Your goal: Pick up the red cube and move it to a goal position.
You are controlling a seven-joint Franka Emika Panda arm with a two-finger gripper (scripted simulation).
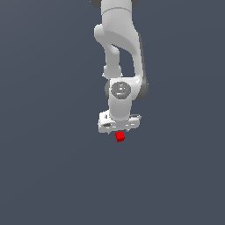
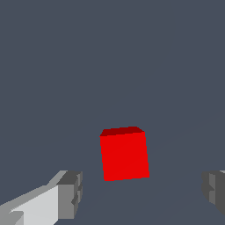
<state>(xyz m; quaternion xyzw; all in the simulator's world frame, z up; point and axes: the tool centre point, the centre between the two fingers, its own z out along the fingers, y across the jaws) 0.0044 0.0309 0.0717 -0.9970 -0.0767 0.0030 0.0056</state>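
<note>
pincer (image 2: 141,193): spread wide, holding nothing, fingers (image 2: 70,193) either side of the cube's line | red cube (image 2: 125,154): on the grey tabletop (image 1: 44,176), directly below and between the pads, untouched, turned slightly askew to them | judgement: straight descent then squeeze should seat it; goal position unmarked in either view

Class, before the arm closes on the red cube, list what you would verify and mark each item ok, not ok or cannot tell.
1. Tool open: ok, fingers stand wide apart.
2. Red cube between the fingers: ok, it sits within the gap.
3. Fingers clear of the cube: ok, gaps on both sides.
4. Cube square to the fingers: not ok, slightly rotated.
5. Tool low enough to grip: cannot tell.
6. Goal position visible: not ok, no marker seen.
</note>
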